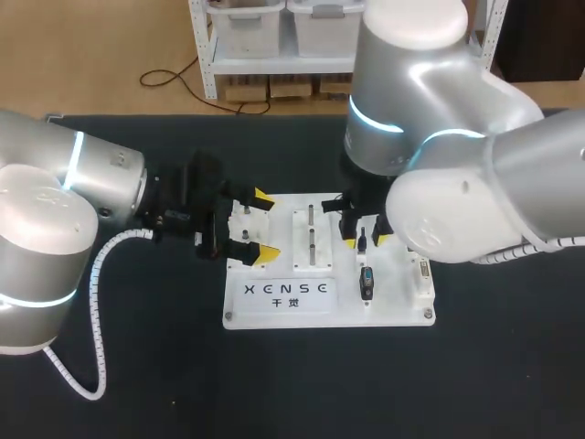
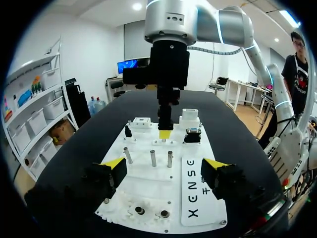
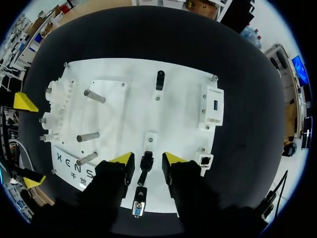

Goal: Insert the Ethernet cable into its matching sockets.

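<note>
On the black tabletop (image 1: 512,366) lies a white practice board (image 1: 393,306), and near its front edge a blue D-sub connector (image 1: 366,282) sits on it. Just behind this connector is a short black piece that I take for the Ethernet cable (image 3: 145,166). It rests on the board between the fingers of the right hand (image 3: 148,158); the fingers stand apart, with a small gap on each side, so nothing is gripped yet. The Ethernet socket (image 3: 205,159) is further right, at the board's right edge. The left hand (image 1: 264,227) is over the board's left side, its fingers wide apart and holding nothing. I judge the cable to be light, its plug of hard, a little slippery plastic, with a thin latch that can break. It is best to hold the plug body on its two flat sides, not the soft cord.
</note>
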Motion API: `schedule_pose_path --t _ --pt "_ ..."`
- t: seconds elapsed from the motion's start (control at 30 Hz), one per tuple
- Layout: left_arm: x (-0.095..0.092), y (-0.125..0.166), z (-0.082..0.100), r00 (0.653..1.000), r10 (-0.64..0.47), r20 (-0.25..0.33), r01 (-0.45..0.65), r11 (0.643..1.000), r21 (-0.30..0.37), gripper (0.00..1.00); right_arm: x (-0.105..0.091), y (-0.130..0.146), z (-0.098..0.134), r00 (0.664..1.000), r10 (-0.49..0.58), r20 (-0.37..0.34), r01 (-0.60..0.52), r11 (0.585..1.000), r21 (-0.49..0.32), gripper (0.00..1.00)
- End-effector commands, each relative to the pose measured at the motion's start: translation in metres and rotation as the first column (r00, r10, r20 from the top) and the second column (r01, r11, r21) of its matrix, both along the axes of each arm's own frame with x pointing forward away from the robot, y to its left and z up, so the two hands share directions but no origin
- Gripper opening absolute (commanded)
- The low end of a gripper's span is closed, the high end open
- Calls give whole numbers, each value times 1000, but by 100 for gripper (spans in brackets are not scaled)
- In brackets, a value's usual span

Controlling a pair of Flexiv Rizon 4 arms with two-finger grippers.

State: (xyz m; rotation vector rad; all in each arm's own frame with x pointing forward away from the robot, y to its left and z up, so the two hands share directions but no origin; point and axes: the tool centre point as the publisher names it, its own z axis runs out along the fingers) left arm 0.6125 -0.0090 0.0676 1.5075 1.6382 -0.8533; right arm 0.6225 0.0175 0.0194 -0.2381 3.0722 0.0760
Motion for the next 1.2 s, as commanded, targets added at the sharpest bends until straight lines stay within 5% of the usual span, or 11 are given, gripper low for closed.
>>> schedule_pose_path --t 0.03,0.17,0.63,1.2 --pt "-1 1 -2 1000 1 4 -1 1000 -6 100 0 1 -2 1000 0 -1 0 1000 -3 23" --pt "-1 1 -2 1000 1 4 -1 1000 -6 100 0 1 -3 1000 3 -3 -3 1000 -4 0" --pt "-1 1 -2 1000 1 4 -1 1000 -6 100 0 -6 22 1000 -1 8 1 1000 2 0" --pt "-1 1 -2 1000 1 4 -1 1000 -6 100 1 -49 37 998 -63 7 64 998 -9 0"
